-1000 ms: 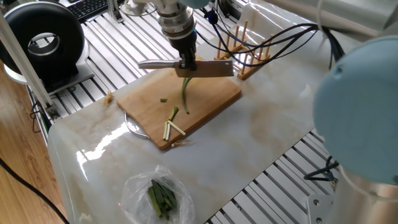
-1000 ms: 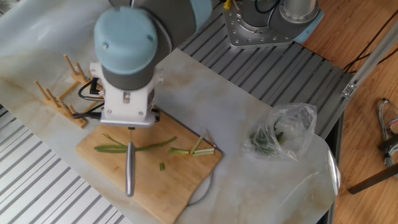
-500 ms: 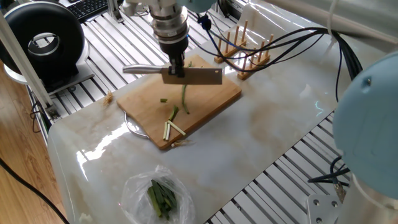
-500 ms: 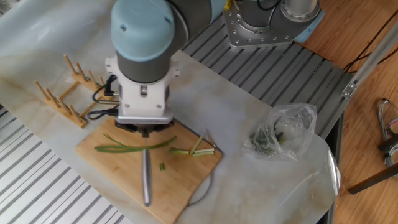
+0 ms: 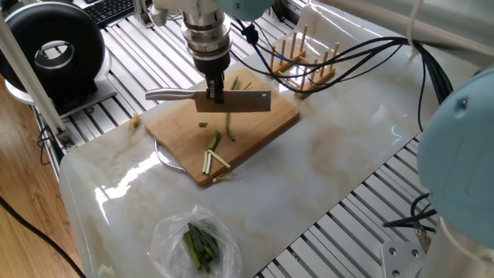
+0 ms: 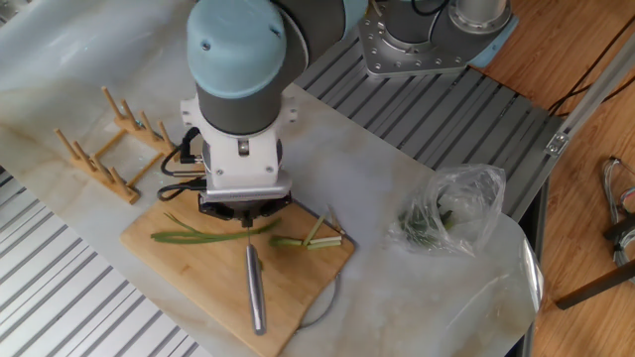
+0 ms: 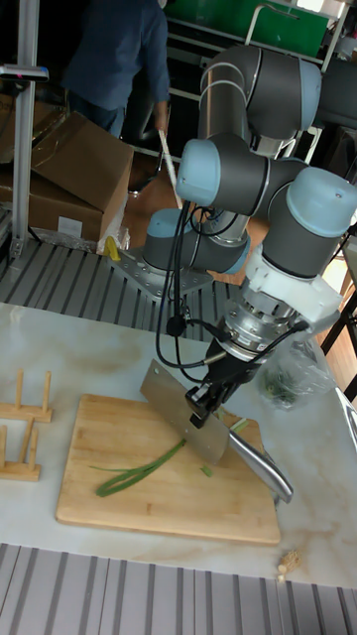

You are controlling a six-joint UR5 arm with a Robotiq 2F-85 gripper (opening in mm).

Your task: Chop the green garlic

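The green garlic stalk [image 5: 229, 123] lies on the wooden cutting board [image 5: 270, 120], its leafy end toward the rack. A few short cut sticks [image 5: 214, 158] rest near the board's front corner, and a tiny green piece [image 5: 203, 124] lies beside the stalk. My gripper [image 5: 214, 93] is shut on a cleaver [image 5: 241, 101], blade edge down, held just above the stalk and across it. In the other fixed view my wrist hides the blade; the handle [image 6: 256, 288], stalk [image 6: 189, 236] and cut sticks [image 6: 313, 238] show. The tall fixed view shows the gripper [image 7: 208, 402], the blade [image 7: 183, 412] and the stalk [image 7: 139, 471].
A clear plastic bag of dark green leaves [image 5: 201, 245] lies on the marble top near the front edge. A wooden peg rack [image 5: 301, 62] stands just behind the board. A black round device [image 5: 54, 50] sits at the far left. Cables hang behind my wrist.
My gripper has carried the cleaver sideways along the stalk, away from the leafy end toward the cut sticks. The stalk and cut pieces have not moved.
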